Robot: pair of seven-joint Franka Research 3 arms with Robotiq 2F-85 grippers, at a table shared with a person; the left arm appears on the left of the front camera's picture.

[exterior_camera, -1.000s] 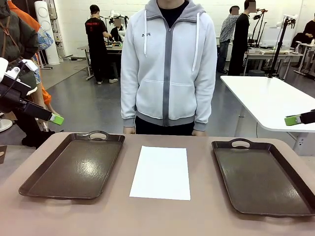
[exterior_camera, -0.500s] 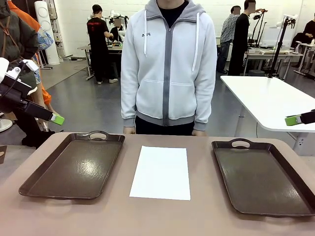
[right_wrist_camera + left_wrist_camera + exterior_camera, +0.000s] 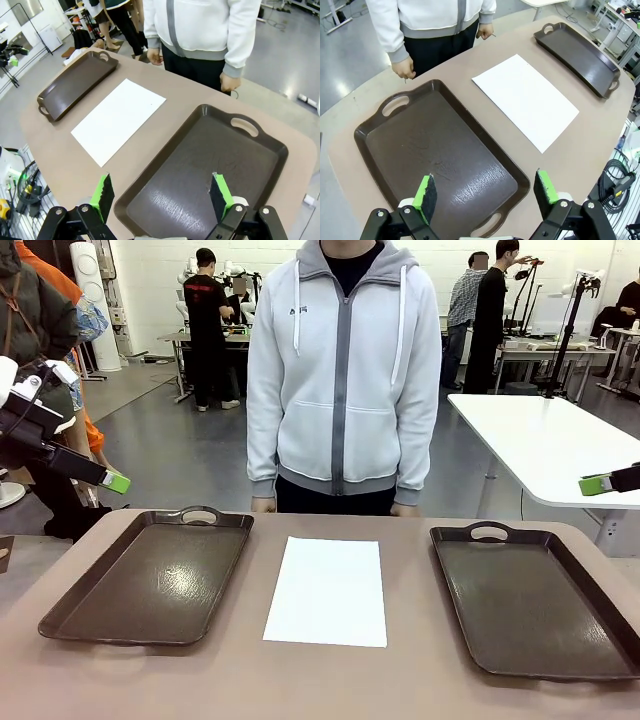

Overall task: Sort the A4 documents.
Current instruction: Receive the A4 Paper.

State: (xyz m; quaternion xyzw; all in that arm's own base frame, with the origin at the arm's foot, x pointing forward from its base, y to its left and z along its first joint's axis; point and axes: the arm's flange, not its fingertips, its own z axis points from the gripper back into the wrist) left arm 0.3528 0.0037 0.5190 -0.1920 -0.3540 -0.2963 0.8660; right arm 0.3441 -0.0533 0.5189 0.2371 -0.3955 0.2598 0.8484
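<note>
A white A4 document [image 3: 325, 590] lies flat on the table's middle, between two empty dark brown trays. In the left wrist view the sheet [image 3: 525, 100] lies to the right of the left tray [image 3: 395, 155]. In the right wrist view the sheet [image 3: 119, 119] lies to the left of the right tray [image 3: 250, 165]. My left gripper [image 3: 485, 189] hangs open high above the left tray, nothing between its fingers; from the front it [image 3: 115, 483] shows at the left edge. My right gripper [image 3: 161, 192] hangs open high above the right tray, and it [image 3: 597, 485] shows at the right edge.
The left tray [image 3: 100, 585] and the right tray [image 3: 600, 640] each have cut-out handles. A person in a light grey hoodie [image 3: 342, 370] stands at the far side, hands [image 3: 262, 505] hanging at the table's edge. A white table [image 3: 545, 445] stands behind on the right.
</note>
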